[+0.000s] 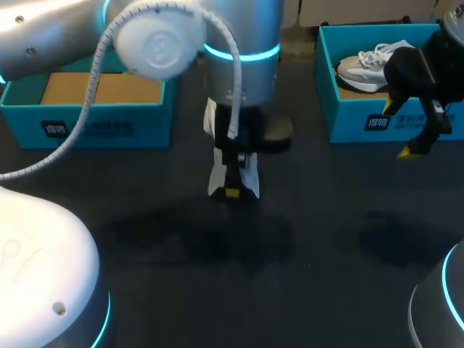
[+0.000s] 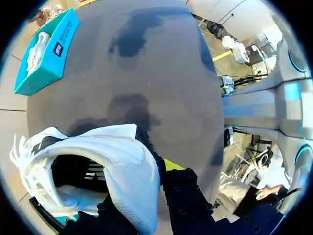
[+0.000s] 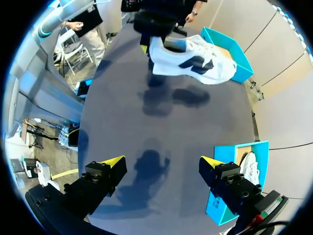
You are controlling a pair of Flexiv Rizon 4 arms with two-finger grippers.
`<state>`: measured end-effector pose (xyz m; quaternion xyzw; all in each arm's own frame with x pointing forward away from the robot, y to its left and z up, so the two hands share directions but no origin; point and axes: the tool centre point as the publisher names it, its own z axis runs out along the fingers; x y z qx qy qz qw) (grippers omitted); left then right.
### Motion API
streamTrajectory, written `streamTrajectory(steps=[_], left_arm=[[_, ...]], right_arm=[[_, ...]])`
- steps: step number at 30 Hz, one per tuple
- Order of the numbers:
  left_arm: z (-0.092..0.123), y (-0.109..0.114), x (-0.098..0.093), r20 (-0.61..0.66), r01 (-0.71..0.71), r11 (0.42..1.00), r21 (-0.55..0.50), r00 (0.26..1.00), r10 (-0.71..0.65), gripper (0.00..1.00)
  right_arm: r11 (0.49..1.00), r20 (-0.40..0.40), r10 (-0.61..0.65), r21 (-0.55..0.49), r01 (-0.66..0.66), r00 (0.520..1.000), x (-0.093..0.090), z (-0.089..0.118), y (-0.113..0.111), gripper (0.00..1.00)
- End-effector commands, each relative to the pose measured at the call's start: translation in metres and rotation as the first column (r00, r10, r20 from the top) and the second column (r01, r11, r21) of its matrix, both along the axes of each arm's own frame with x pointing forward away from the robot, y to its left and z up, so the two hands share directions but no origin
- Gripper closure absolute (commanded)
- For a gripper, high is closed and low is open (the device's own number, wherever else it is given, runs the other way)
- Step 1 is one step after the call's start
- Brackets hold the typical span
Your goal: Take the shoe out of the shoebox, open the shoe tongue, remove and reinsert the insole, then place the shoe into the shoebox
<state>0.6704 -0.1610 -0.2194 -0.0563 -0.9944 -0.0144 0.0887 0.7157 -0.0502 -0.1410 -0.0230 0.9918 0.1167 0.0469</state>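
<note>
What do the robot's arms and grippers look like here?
The left arm and right arm are smooth silver-grey rounded links with glowing cyan rings at joints. A white ribbed cable loops along the left one. The left gripper and right gripper are black and blocky, each with two yellow-tipped fingers.

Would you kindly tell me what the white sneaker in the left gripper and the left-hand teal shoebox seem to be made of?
White sneaker: probably a soft synthetic mesh or knit with a matte finish. Its wall shows a fine dotted texture and curves limply. Teal shoebox: likely cardboard, smooth and printed on the outside, with a plain brown unprinted floor inside.
</note>
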Motion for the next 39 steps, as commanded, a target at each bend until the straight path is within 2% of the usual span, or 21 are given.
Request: streamTrajectory(steps=[1,7,14,27,34,39], left_arm=[[0.017,0.015,0.002,0.01,0.001,1.0,-0.022,1.0,-0.001,1.0],[0.024,0.024,0.0,0.041,0.037,0.999,-0.017,0.998,-0.036,1.0],[0.027,0.038,0.006,0.071,0.116,0.993,0.022,0.991,-0.118,1.0],[0.027,0.084,0.046,0.04,0.103,0.994,0.017,0.994,-0.104,1.0],[0.026,0.108,0.06,0.012,0.089,0.995,0.032,0.996,-0.09,1.0],[0.027,0.12,0.063,0.003,0.1,0.995,0.029,0.995,-0.1,1.0]], right_arm=[[1.0,-0.004,-0.001,-0.003,0.001,1.0,0.002,0.0,0.001,0.0],[1.0,-0.004,-0.001,-0.003,0.001,1.0,0.002,0.0,0.001,0.0],[1.0,-0.004,-0.001,-0.003,0.001,1.0,0.002,0.0,0.001,0.0],[1.0,-0.004,-0.001,-0.003,0.001,1.0,0.002,0.0,0.001,0.0],[1.0,-0.004,-0.001,-0.003,0.001,1.0,0.002,0.0,0.001,0.0],[1.0,-0.004,-0.001,-0.003,0.001,1.0,0.002,0.0,0.001,0.0]])
